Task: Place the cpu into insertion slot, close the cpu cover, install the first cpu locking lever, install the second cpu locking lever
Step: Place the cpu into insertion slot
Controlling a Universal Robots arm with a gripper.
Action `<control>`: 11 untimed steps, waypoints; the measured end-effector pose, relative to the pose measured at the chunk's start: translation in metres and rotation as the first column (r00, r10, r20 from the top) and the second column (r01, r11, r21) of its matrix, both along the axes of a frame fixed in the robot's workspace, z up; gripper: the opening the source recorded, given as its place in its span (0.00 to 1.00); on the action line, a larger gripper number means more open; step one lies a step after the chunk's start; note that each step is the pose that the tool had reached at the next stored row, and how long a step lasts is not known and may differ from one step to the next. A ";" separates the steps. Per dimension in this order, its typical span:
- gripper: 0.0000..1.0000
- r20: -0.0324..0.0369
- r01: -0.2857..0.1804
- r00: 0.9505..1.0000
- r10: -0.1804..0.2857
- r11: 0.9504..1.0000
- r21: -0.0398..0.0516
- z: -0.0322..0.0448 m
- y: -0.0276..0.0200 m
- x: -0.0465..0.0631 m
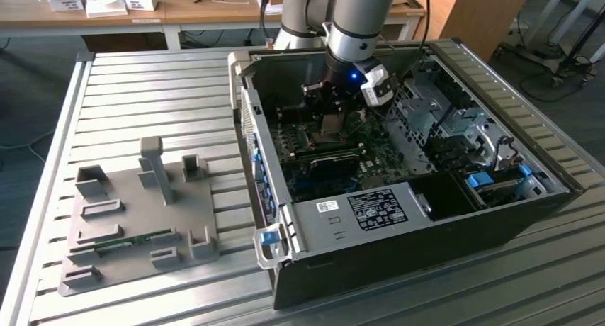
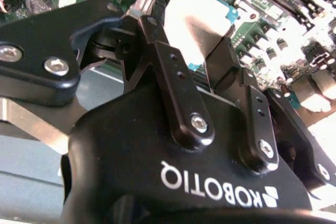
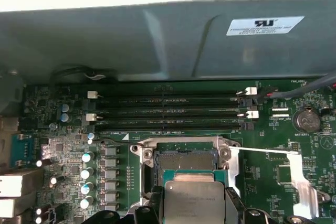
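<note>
The hand grips the cpu by its edges, directly over the open insertion slot; seating looks unfinished, so every later step remains.

Robotics lab or test workshop, with office-like room behind. Signs: industrial robot arm reaching down over worktable of metal slats; desktop computer case lying on side, panel off, motherboard bare in first wrist view; gripper clamped on cpu above board; grey moulded fixture tray with slots and posts beside case. Behind table: wooden desks with small white boxes, loose cables on grey floor at exterior view's right
</note>
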State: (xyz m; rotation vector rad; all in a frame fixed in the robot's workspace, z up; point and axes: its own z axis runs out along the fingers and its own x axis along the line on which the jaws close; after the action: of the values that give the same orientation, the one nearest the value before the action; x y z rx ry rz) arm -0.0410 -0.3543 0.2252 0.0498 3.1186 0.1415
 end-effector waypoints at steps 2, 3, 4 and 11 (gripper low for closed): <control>0.54 0.000 0.000 1.000 0.000 1.000 0.000 -0.0036 0.0000 0.000; 0.54 0.000 0.000 1.000 0.000 1.000 0.000 -0.0046 0.0000 0.000; 0.54 0.000 0.000 1.000 0.000 1.000 0.000 -0.0048 -0.0001 0.000; 0.54 0.000 0.000 1.000 0.000 1.000 0.000 -0.0060 0.0019 -0.002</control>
State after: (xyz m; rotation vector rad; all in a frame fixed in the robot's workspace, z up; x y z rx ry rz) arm -0.0432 -0.3524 0.2192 0.0499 3.1186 0.1417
